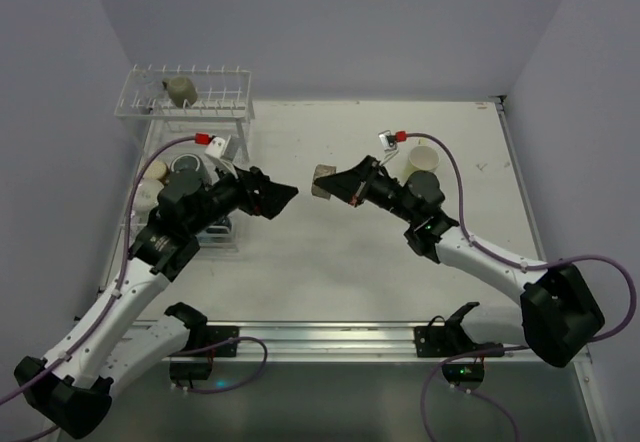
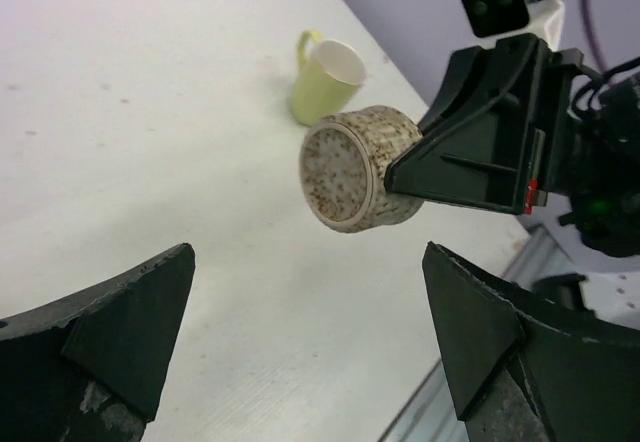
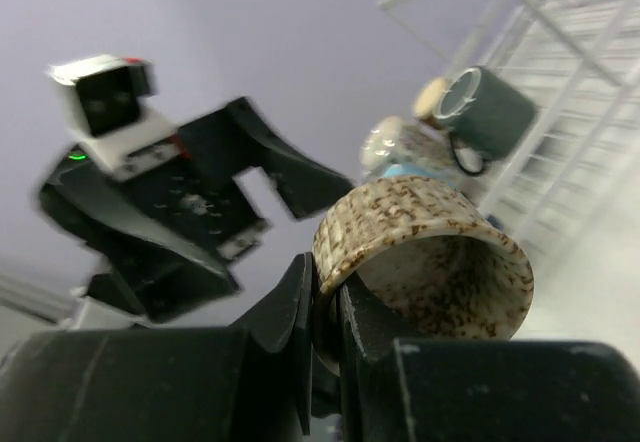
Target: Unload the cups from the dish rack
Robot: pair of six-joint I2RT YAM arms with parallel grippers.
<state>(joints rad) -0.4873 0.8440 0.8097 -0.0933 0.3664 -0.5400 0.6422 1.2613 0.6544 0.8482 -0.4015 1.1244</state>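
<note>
My right gripper is shut on the rim of a brown-speckled tan cup and holds it on its side above the table's middle. In the right wrist view one finger is outside the cup's wall and the other inside. My left gripper is open and empty, facing the cup from the left, a short gap away. The dish rack stands at the far left. A tan cup sits on its upper shelf and several cups lie in its lower tray. A dark mug shows in the rack.
A pale yellow-green mug stands on the table behind my right arm and also shows in the left wrist view. Walls enclose the table at the back and both sides. A metal rail runs along the near edge.
</note>
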